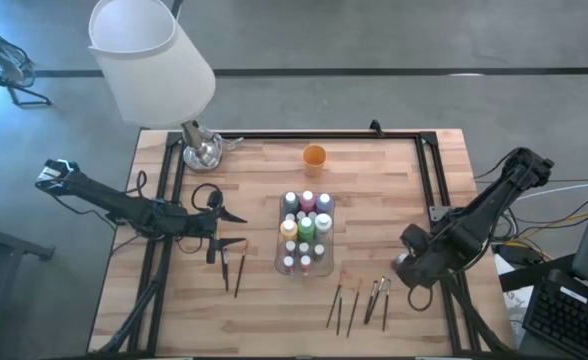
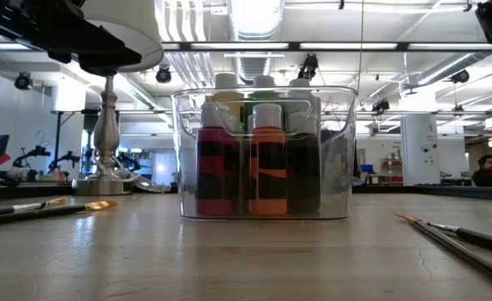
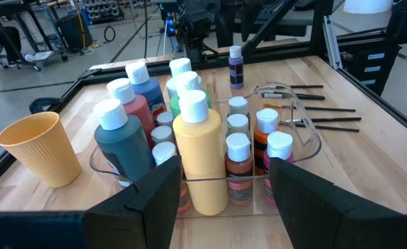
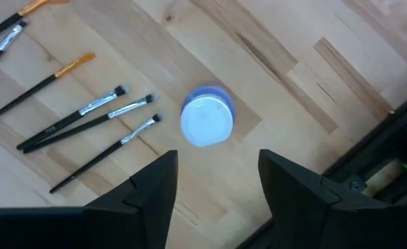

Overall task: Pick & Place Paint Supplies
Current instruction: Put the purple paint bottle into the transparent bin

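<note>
With its fingers spread and nothing between them, the right gripper (image 4: 214,190) hangs directly above a purple paint bottle (image 4: 207,116) with a white cap, which stands upright and alone on the wooden desk (image 1: 254,165) near its right edge. Just beside that bottle lie several thin paintbrushes (image 4: 86,117), dark-handled with metal ferrules, two with orange tips. At the desk's centre a clear tray (image 1: 305,268) holds the remaining paint bottles (image 3: 190,131), upright and packed close in varied colours. The left gripper (image 3: 221,200), likewise released and empty, faces the tray from its left side, near two more brushes (image 1: 232,270) on the desk. An orange cup (image 1: 314,155) stands apart behind the tray; a white-shaded lamp (image 1: 154,60) occupies the far left corner.
</note>
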